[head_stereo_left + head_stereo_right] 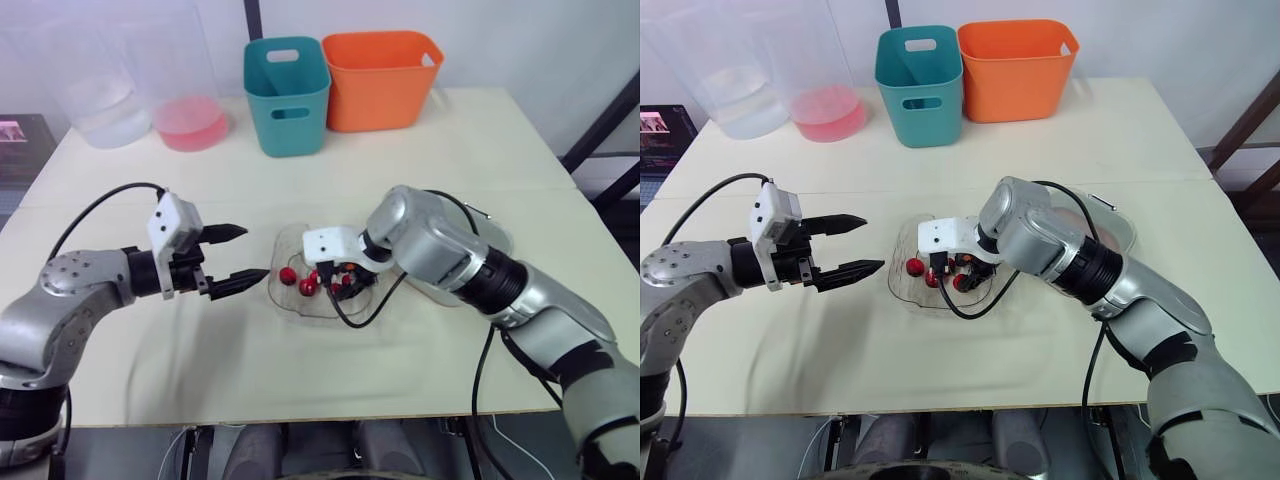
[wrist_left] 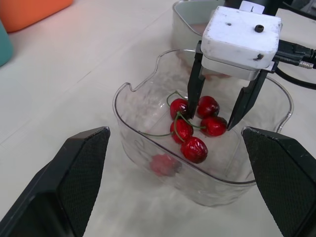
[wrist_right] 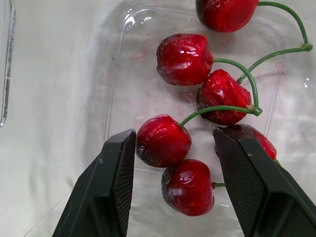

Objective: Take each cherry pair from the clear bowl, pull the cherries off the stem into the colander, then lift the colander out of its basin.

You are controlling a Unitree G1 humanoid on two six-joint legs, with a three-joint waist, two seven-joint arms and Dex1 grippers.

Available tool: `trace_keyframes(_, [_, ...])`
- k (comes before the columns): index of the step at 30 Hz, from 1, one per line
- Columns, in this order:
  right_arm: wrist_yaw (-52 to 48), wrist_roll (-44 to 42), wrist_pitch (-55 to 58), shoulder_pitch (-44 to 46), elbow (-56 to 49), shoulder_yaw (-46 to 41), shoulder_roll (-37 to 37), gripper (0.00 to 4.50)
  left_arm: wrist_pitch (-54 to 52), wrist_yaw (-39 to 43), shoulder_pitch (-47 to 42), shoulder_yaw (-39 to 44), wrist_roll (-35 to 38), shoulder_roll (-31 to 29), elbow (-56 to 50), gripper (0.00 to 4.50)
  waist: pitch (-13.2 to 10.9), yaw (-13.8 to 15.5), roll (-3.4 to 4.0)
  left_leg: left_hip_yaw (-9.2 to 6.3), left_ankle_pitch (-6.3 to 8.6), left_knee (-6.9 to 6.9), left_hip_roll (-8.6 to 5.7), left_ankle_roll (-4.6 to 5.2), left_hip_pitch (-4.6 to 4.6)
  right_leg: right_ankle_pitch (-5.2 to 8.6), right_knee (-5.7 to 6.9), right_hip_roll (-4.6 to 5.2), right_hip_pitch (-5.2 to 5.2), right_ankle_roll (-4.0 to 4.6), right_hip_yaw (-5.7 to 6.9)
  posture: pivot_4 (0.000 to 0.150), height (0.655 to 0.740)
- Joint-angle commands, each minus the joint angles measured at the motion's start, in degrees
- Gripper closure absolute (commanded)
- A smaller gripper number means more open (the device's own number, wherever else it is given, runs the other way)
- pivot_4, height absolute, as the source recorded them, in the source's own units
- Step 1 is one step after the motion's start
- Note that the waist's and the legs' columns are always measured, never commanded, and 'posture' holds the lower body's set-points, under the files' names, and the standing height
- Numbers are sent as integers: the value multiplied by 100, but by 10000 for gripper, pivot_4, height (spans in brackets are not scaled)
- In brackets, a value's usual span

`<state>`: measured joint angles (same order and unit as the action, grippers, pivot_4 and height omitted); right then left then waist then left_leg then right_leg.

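The clear bowl [image 1: 290,240] sits mid-table with several red cherries [image 2: 192,143] on green stems inside. My right gripper [image 2: 210,121] reaches down into the bowl, half open, its fingers [image 3: 116,187] straddling a cherry pair [image 3: 163,140] and closing on it. My left gripper [image 1: 256,252] hovers open just left of the bowl, pointing at it, with nothing between its fingers. The basin with the colander [image 1: 1118,228] stands to the right of the bowl, mostly hidden by my right arm.
A teal bin [image 1: 287,95] and an orange bin [image 1: 380,78] stand at the back of the table. Two tall clear containers, one with pink in its bottom, are at the back left. The table's front edge runs close below both arms.
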<state>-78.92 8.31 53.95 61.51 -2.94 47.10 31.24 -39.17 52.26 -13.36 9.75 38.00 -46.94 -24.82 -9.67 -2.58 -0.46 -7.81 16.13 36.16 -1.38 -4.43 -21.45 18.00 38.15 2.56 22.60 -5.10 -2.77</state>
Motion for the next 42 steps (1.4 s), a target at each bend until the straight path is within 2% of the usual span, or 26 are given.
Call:
trace_keyframes(1, [-55, 0, -127, 40, 114, 180, -92, 18349, 120, -23, -64, 17, 2, 18, -111, 0, 1, -1, -1, 0, 0, 1, 0, 0, 2, 0, 0, 0, -2, 0, 0, 1500, 7400])
trace_keyframes(6, [-95, 94, -307, 41, 298, 314, -176, 18349, 131, -38, -81, 38, 5, 54, -94, 0, 4, -10, -7, -1, 0, 1, 2, 0, 14, 0, 3, -3, -12, 0, 1, 1500, 7400])
trace_keyframes(9, [-107, 178, -423, 36, 361, 390, -227, 26901, 136, -57, -91, 45, 4, 80, -89, 0, 9, -14, -14, -1, 0, 1, 3, -1, 19, -1, 4, -5, -17, 2, 1, 1500, 7400])
trace_keyframes(12, [-95, 267, -494, 20, 416, 431, -302, 40728, 142, -75, -91, 57, 0, 104, -92, 0, 9, -9, -15, -1, -1, 1, 4, -2, 18, -3, 4, -5, -15, 4, 1, 1500, 7400])
trace_keyframes(13, [-77, 293, -507, 19, 433, 432, -334, 43898, 143, -88, -92, 61, 1, 113, -95, 0, 9, -3, -15, -1, -1, 0, 4, -2, 17, -3, 4, -5, -15, 4, 2, 1500, 7400])
trace_keyframes(14, [-61, 312, -514, 18, 444, 429, -358, 44726, 146, -99, -92, 65, 1, 120, -96, 0, 9, 1, -15, -3, -1, 0, 4, -2, 15, -3, 4, -4, -13, 4, 3, 1500, 7400])
trace_keyframes(22, [-65, 207, -330, 75, 41, 89, -213, 44726, 163, -148, -74, 73, 3, 156, -83, 0, 9, 5, -16, -6, -2, 0, 1, -4, 12, -3, 3, -1, -11, 4, 5, 1500, 7400])
trace_keyframes(32, [49, -343, 451, 47, -1384, -1014, 673, 44726, 244, -26, -284, 207, 66, 143, 374, 0, 9, 16, -15, -7, -2, -2, -1, -4, -5, -3, -3, 2, 4, 4, 7, 1500, 7400])
trace_keyframes(38, [768, -639, 540, -75, -1686, -1938, 628, 44726, -206, -11, -1233, 452, 792, 231, 811, 0, 7, 12, -18, -8, -2, 0, 0, -4, -4, -3, 1, 1, 1, 4, 12, 1500, 7400])
trace_keyframes(42, [885, -927, 400, -28, -1891, -2338, 756, 44726, -457, 379, -2147, 318, 1056, 139, 1432, 0, 7, 9, -18, -7, -2, 0, -2, -4, -4, -3, 1, 0, 0, 3, 14, 1500, 7400])
